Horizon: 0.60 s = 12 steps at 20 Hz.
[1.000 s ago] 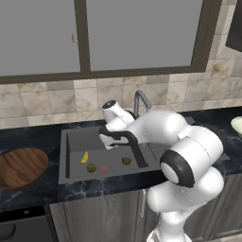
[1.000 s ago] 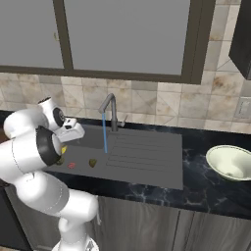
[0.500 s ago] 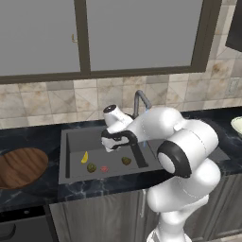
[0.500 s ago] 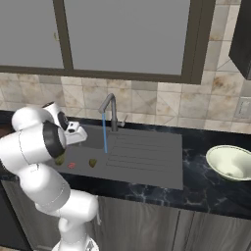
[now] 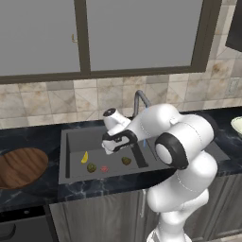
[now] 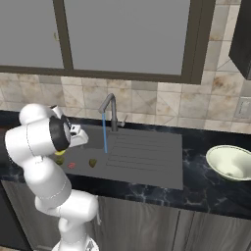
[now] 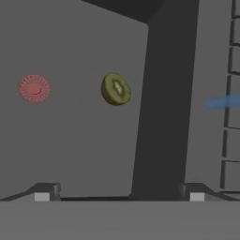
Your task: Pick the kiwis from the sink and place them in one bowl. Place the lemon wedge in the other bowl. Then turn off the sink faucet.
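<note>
1. Reaching lower over the sink (image 5: 71, 156) than a second ago, the arm has curled further in on itself, and the gripper (image 5: 109, 145) now hangs well above the basin floor, left of the faucet (image 5: 140, 101).
2. The fruits in the sink lie where they lay before; the base views hold the same framing.
3. The black marble counter (image 5: 33, 189) runs along a tiled wall (image 5: 42, 99) under a wide dark-framed window (image 5: 85, 38), with the sink set into it and grey cabinet fronts (image 6: 147, 225) below.
4. The wooden bowl (image 5: 21, 166) sits on the counter to the left of the sink; the pale bowl (image 6: 231, 163) sits well apart to the right of the sink.
5. A thin blue stream (image 6: 104, 133) falls from the faucet spout into the sink.
6. The lemon wedge (image 5: 84, 157) lies at the left of the sink floor.
7. One kiwi (image 5: 91, 167) rests just in front of the lemon wedge; the other kiwi (image 5: 126, 160) lies further right, below the gripper.
8. A small flat red slice (image 5: 104, 168) lies between the two kiwis.
9. In the hand view the fingertips (image 7: 42, 193) stand spread wide, pinching nothing, with a kiwi (image 7: 116, 88) and the red slice (image 7: 33, 87) ahead on the sink floor.
</note>
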Tool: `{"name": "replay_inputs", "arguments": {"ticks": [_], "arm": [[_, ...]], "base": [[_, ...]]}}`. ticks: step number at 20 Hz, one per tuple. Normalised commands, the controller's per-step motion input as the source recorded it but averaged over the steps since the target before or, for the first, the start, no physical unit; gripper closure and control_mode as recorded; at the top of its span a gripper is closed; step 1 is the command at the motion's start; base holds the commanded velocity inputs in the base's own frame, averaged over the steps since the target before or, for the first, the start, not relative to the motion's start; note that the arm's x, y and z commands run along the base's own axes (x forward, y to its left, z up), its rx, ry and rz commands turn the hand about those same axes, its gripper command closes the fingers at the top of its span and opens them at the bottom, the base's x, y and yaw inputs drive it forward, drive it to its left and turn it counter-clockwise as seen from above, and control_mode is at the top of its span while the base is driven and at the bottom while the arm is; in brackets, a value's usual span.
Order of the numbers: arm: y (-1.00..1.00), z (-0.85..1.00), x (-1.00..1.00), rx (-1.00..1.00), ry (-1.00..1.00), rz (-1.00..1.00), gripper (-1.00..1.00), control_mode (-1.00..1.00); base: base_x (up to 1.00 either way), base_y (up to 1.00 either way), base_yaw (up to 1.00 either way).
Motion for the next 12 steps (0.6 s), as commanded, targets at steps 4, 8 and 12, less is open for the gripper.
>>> {"name": "replay_inputs", "arguments": {"ticks": [4,8,12], "arm": [[-0.04,-0.13,0.01,0.0,0.0,0.0,-1.0,-1.0],[-0.16,-0.1,0.01,0.0,0.0,0.0,-1.0,-1.0],[-0.08,-0.17,0.08,0.0,0.0,0.0,-1.0,-1.0]], "base": [[0.0,0.0,0.0],[0.0,0.0,0.0],[0.0,0.0,0.0]]}}
